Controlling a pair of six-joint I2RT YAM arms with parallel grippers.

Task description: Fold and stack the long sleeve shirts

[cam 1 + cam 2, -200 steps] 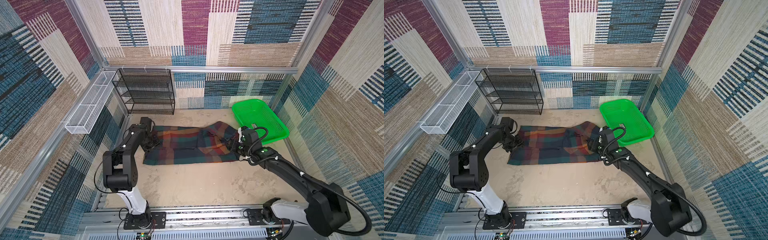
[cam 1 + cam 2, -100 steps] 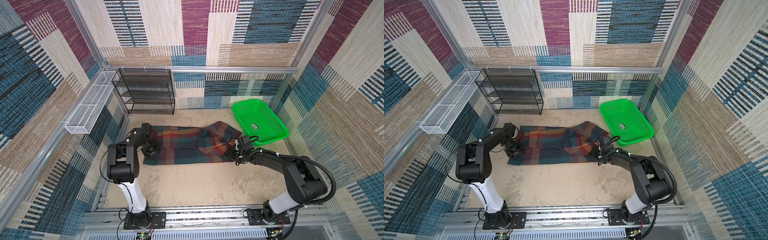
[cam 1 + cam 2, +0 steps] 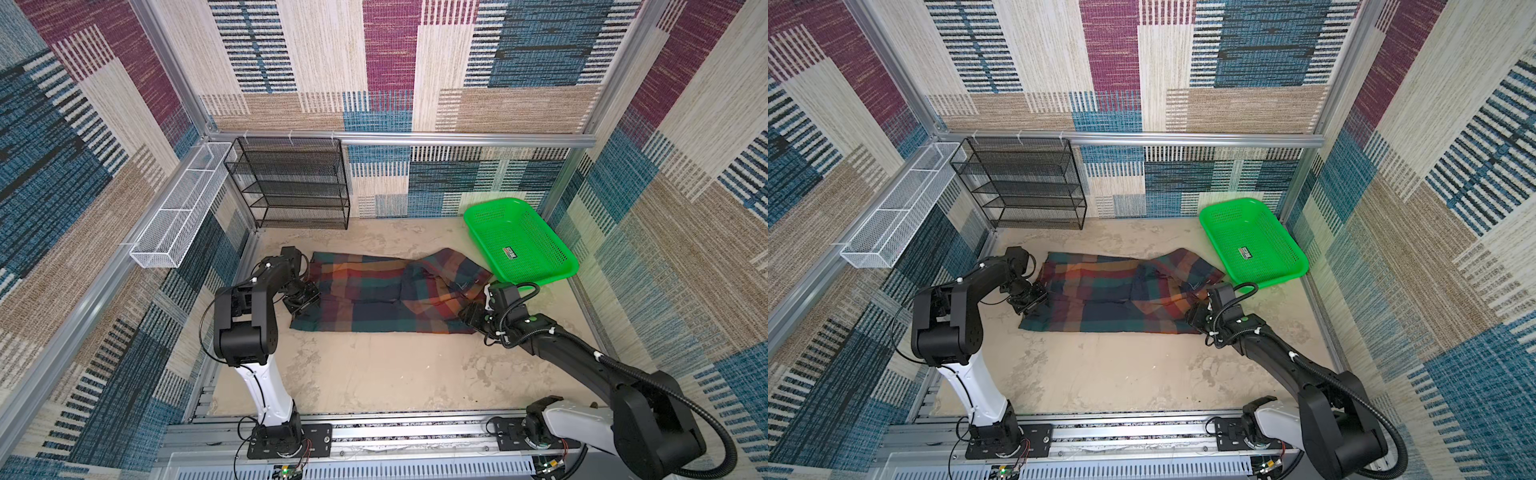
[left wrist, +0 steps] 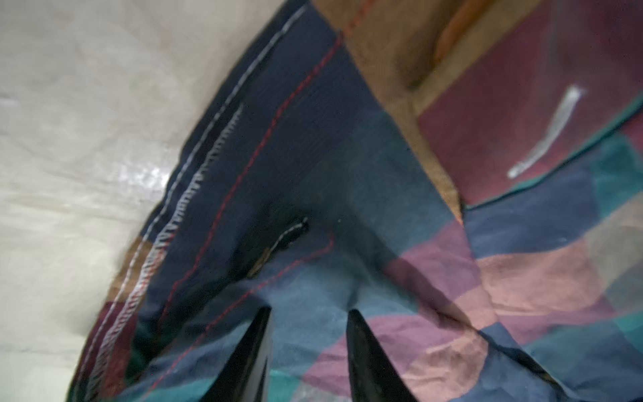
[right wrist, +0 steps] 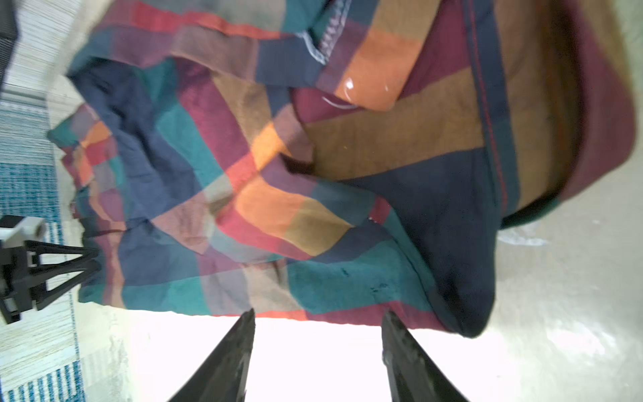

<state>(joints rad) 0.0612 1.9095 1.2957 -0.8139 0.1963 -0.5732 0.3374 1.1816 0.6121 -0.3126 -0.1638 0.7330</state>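
- Left wrist view: the left jaws stand partly spread, low over the large soft plaid button-up shirt [image 4: 348, 167] in navy, dark green, maroon and orange checks. They sit by a stitched hem and a buttonhole. Cloth shows in the gap, yet we see none gathered between the tips (so no pinch, as far as we can judge).
- In the right wrist view the right jaws are spread wider. Their tips are over bare bench, just short of the shirt's near edge, and hold nothing.
- In both top views the shirt lies flat as a long band across the far half of the bench. It sits between the black-and-white left arm [image 3: 249, 307] and the black right arm [image 3: 573, 353], one at each end. A sleeve lies slantwise over its right part.
- We judge the arms are set at opposite ends so that each can take the near edge and both carry it over together. A lone grip would likely drag so limp a cloth askew.
- The shirt's right end lies just beside the bright green plastic mesh basket [image 3: 498, 232], which holds only a small label (a likely home for the stack, we guess).
- The pale beige bench [image 3: 374, 374] is mottled and slightly glossy.
- A black wire shelf rack [image 3: 291, 183] stands at the back, and a long white wire-mesh trough [image 3: 178, 208] runs along the left rail. Woven patchwork panels in blue, maroon, tan and cream wall the cell.
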